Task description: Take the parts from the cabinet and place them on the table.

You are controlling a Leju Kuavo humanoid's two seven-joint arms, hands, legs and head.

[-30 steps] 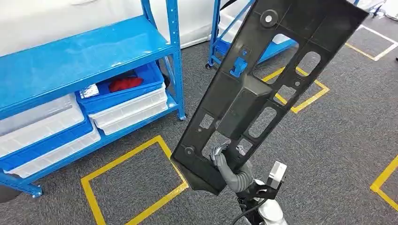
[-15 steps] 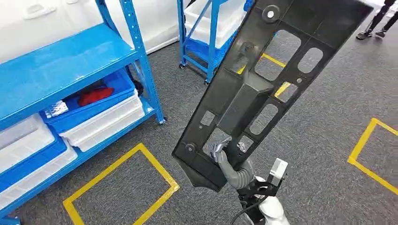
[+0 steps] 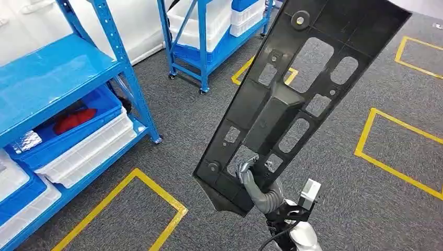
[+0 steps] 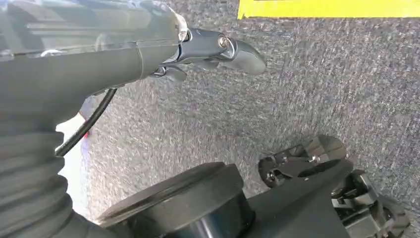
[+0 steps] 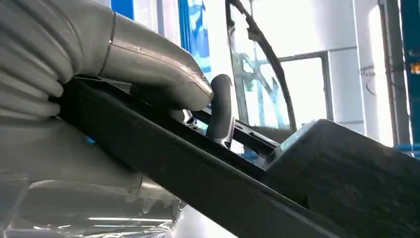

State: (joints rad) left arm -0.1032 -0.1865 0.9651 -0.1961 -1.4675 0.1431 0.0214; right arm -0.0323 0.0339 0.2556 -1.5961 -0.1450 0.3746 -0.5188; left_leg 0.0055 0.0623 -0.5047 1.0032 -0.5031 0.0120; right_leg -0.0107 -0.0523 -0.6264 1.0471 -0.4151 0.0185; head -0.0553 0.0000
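Observation:
A long black plastic panel [image 3: 292,99] with several cut-outs stands tilted in front of me in the head view, its top leaning away to the right. My right hand [image 3: 256,185] grips it near the lower end, fingers hooked through a cut-out. In the right wrist view the thumb and fingers of my right hand [image 5: 148,64] clamp the panel's edge [image 5: 208,183]. My left hand [image 4: 148,44] hangs over the grey carpet with its fingers apart and nothing in it.
A blue shelf rack [image 3: 57,68] stands at the left, holding a blue bin [image 3: 62,130] and white bins [image 3: 89,151]. A second blue rack on wheels [image 3: 209,36] stands further back. Yellow tape squares [image 3: 156,193] mark the grey carpet.
The whole scene has slid left in the picture: the camera has turned right, away from the shelf rack. The panel stays in my right hand at the same tilt.

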